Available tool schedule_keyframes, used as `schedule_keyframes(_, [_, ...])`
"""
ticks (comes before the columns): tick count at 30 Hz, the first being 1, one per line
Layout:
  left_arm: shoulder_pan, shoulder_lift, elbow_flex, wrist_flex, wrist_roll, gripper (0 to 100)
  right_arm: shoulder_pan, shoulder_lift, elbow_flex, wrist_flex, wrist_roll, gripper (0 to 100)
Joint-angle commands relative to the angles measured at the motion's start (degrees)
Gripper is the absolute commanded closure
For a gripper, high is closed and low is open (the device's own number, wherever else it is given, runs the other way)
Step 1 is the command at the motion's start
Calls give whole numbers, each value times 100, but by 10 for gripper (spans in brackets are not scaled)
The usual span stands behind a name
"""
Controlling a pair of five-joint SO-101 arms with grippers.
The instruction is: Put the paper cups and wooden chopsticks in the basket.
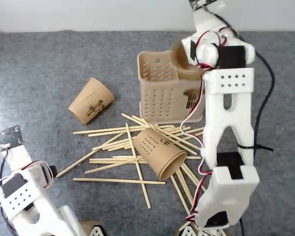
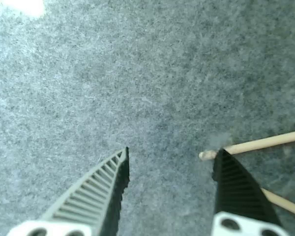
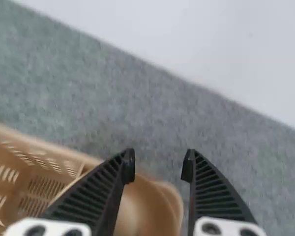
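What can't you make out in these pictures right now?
Cup at the basket: high view, mostly covered by the right arm; right wrist view, blurred.
Chopsticks: high view, several ends run under that arm.
Right tool: right wrist view, its fingers hide whether it touches the cup.

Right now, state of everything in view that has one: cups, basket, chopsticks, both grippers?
basket: upright, one cup dropping in.
right gripper: open, above the basket.
cup at basket: still dropping into it, by the right gripper.
chopsticks: scattered loose on the table.
cup on chopsticks: on its side, lying across them.
cup beside basket: on its side on the table.
left gripper: open, over bare table, one chopstick's tip by a finger.
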Motion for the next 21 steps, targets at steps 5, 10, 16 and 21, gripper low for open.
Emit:
schedule_keyframes(5, [18,-97,13,-105,-53,732,233,-84,-62,523,-53,823])
schedule_keyframes(10, [18,-97,13,-105,-53,732,233,-224,-70,857,-53,823])
schedule_keyframes(16, [18,-97,13,-105,-53,732,13,-1015,-62,1895,-53,823])
schedule_keyframes(21, [18,-97,13,-105,-53,732,-110,-1182,0,2809,-9,823])
